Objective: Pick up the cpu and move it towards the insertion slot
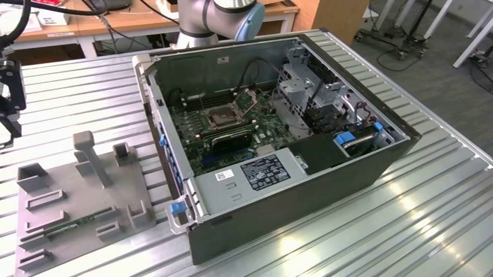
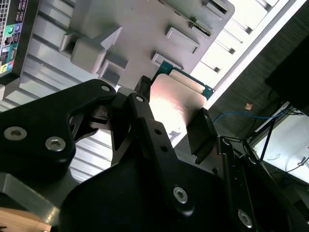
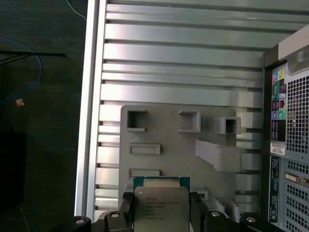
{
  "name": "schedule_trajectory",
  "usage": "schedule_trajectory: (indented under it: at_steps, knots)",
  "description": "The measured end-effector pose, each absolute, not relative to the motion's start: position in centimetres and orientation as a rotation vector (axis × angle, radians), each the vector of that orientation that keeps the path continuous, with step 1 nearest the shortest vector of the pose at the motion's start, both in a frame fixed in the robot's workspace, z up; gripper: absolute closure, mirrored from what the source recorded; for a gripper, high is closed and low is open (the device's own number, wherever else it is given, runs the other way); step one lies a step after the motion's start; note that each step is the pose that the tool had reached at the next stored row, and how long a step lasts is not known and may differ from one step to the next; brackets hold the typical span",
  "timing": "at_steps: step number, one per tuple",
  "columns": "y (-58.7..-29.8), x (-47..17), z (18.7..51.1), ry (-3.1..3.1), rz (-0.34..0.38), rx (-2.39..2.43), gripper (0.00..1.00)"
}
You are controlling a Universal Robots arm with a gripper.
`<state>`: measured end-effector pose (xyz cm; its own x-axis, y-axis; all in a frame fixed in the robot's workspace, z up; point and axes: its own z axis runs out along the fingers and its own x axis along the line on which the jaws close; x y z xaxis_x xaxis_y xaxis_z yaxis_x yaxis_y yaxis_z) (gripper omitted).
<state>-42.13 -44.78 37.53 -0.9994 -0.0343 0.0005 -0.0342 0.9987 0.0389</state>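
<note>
Your gripper (image 3: pixel 161 215) grips the cpu (image 3: pixel 161 205) by two edges, over the tray (image 3: pixel 169 130). The slot (image 1: pixel 221 117) lies well off toward the exterior view's right, inside the case (image 1: pixel 308 190).

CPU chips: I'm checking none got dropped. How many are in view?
1. The flat square silvery-topped cpu chip, green-edged, is clamped in the black gripper, with the grey slotted tray behind it.

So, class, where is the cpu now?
In both wrist views the cpu is clamped in the gripper, with the grey parts tray beyond it, beside the computer case.
</note>
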Motion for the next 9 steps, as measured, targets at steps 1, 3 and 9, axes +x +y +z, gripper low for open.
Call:
schedule_trajectory:
  at_steps: [1,3,9]
  knots:
    - [-44.78,-42.02,37.52,-3.139,-0.061,0.054,0.45]
    - [-44.77,-41.83,37.52,-3.139,-0.061,0.054,0.45]
    - [-44.78,-41.23,37.53,-3.139,-0.061,0.054,0.45]
